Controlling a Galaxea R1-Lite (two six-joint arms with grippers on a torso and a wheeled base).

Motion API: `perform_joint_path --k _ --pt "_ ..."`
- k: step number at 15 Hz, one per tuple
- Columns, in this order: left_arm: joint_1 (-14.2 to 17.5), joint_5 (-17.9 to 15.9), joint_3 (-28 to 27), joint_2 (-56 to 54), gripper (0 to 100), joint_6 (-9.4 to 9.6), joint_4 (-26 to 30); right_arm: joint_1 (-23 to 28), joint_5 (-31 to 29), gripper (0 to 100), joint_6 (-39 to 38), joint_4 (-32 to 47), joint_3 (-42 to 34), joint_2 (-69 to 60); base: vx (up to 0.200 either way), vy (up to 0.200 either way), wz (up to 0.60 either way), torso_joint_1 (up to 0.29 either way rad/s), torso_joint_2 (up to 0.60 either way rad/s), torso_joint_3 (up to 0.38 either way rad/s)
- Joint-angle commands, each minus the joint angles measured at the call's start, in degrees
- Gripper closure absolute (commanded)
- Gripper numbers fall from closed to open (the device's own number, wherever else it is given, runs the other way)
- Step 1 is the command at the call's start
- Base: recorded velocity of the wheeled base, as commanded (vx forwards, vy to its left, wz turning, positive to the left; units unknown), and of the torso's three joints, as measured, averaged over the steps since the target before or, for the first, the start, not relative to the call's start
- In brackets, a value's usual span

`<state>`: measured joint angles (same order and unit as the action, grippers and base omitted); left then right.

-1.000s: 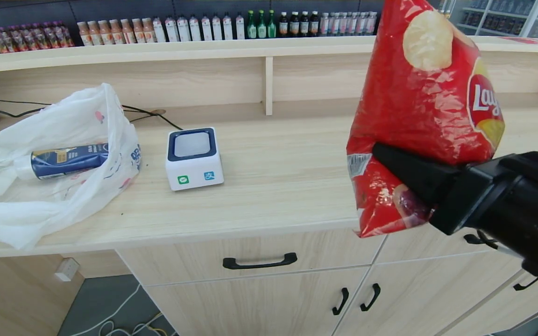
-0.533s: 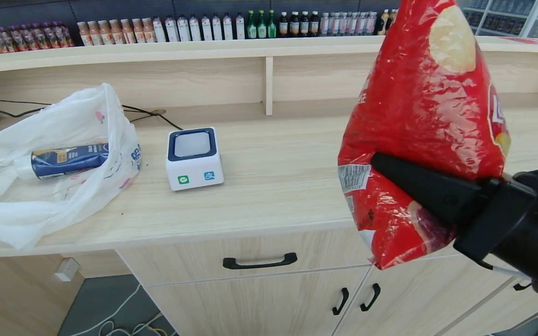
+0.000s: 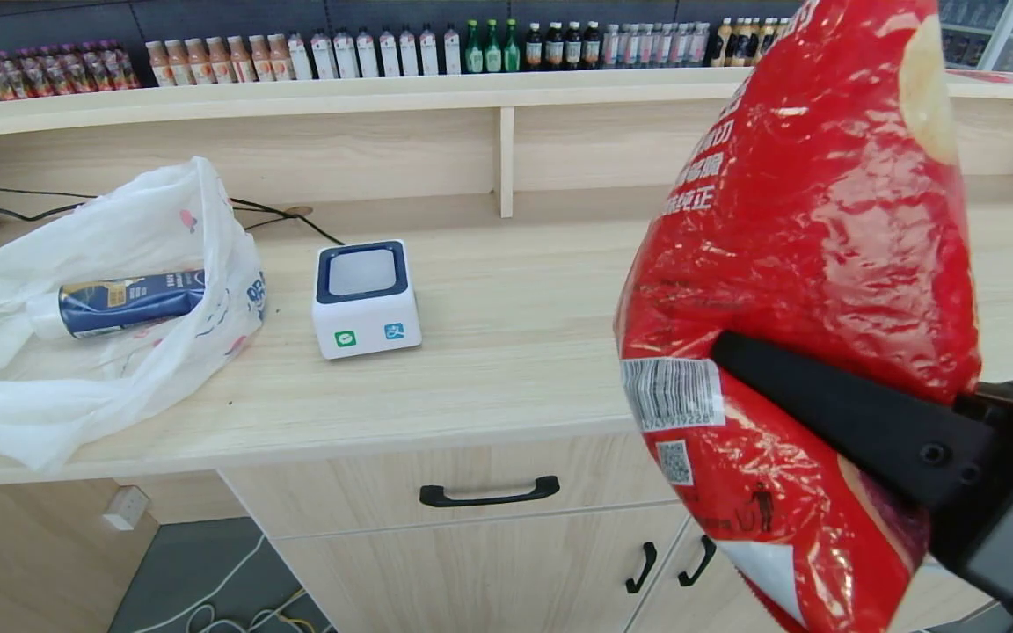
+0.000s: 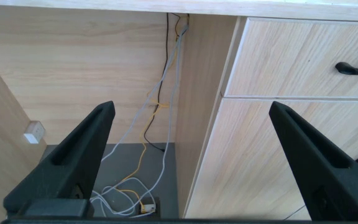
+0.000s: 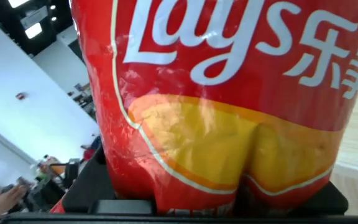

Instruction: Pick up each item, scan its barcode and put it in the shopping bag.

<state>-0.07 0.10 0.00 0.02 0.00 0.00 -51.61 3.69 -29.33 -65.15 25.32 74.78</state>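
Clamping chip bag (image 3: 805,229), right claw (image 3: 739,356) aloft

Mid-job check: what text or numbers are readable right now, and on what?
Chip bag: big white brand lettering on its front, not quoted; white characters on its back, blurred.
Barcode on the chip bag: digits beneath too small to read in full.
Scanner: two pictogram badges, no words.
Bottle in the shopping bag: label too small.
Shelf bottles: labels too small.

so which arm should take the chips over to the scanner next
Right. The right gripper is shut on the chip bag, whose barcode shows, to the right of the scanner. The left gripper hangs open and empty, low by the cabinet front.
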Motion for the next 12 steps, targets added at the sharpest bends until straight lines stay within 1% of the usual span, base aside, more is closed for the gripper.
perform_joint_path --k 1,3,4,5,7,10,12 --pt "0.0 0.0 0.0 0.0 0 0.00 0.0 0.0 0.6 100 -1.3 -0.2 -0.3 1.3 0.000 0.000 0.00 0.000 0.00 0.000" --pt "0.0 0.0 0.0 0.0 0 0.00 0.0 0.0 1.1 100 -5.1 -0.9 0.9 2.6 0.000 0.000 0.00 0.000 0.00 0.000" --pt "0.0 0.0 0.0 0.0 0 0.00 0.0 0.0 1.1 100 -9.0 -2.8 2.5 4.5 0.000 0.000 0.00 0.000 0.00 0.000" --pt "0.0 0.0 0.0 0.0 0 0.00 0.0 0.0 1.1 100 -10.8 -5.2 3.9 6.1 0.000 0.000 0.00 0.000 0.00 0.000" --pt "0.0 0.0 0.0 0.0 0 0.00 0.0 0.0 1.1 100 -11.2 -9.8 3.9 8.7 0.000 0.000 0.00 0.000 0.00 0.000" --pt "0.0 0.0 0.0 0.0 0 0.00 0.0 -0.2 1.6 100 -11.6 -11.1 4.0 9.1 0.000 0.000 0.00 0.000 0.00 0.000" --pt "0.0 0.0 0.0 0.0 0 0.00 0.0 -0.3 1.6 100 -13.6 -13.0 3.5 8.8 0.000 0.000 0.00 0.000 0.00 0.000"
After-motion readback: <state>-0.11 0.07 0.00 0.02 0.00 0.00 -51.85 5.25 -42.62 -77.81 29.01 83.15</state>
